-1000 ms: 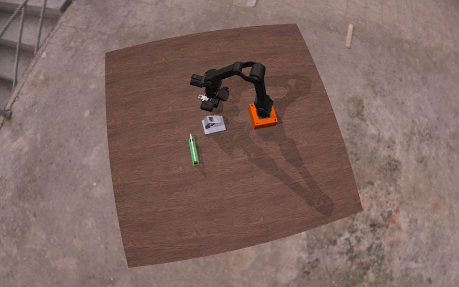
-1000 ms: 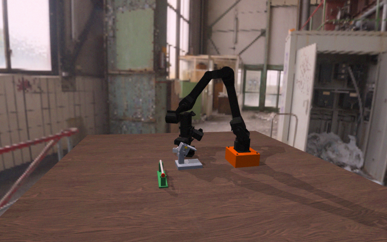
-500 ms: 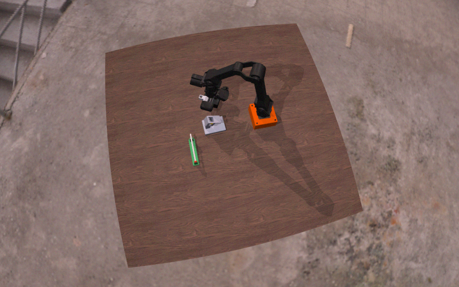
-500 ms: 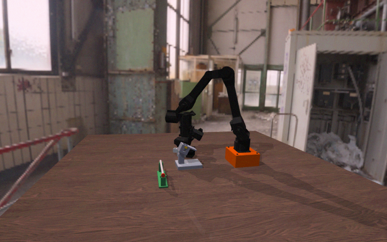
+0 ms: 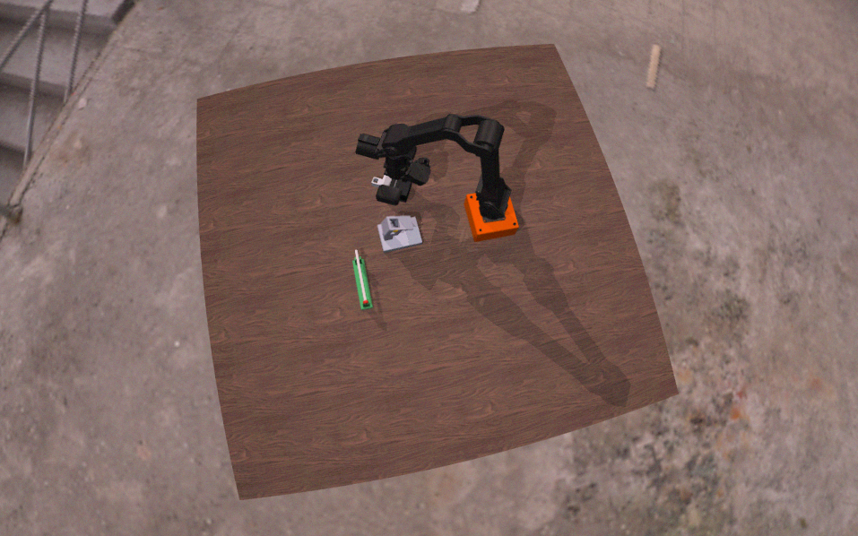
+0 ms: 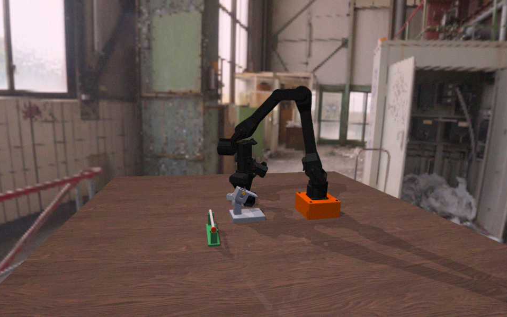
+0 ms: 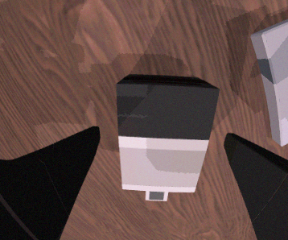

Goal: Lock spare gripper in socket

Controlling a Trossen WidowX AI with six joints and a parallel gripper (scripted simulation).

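My gripper (image 5: 403, 184) (image 7: 163, 136) is open. The spare gripper, a black block with a white part and a small white spigot with a square hole, shows in the wrist view (image 7: 163, 161) between the spread fingers, with a gap on each side. Its white end shows in the top view (image 5: 378, 180). Whether it rests on anything is hidden. The grey mount (image 5: 409, 242) (image 6: 249, 215) (image 7: 287, 90) stands beside it, its tilted socket (image 6: 240, 194) on a post. The white lock pin (image 5: 360, 280) (image 6: 211, 219), red-headed, lies along the green holder (image 5: 368, 295) (image 6: 213, 238), out of the socket.
The orange arm base (image 5: 493, 230) (image 6: 322, 208) stands to the right of the mount. The green holder is to the mount's front left. The brown wooden table (image 5: 419, 399) (image 6: 247, 275) carries everything, and the arm's shadow falls across it.
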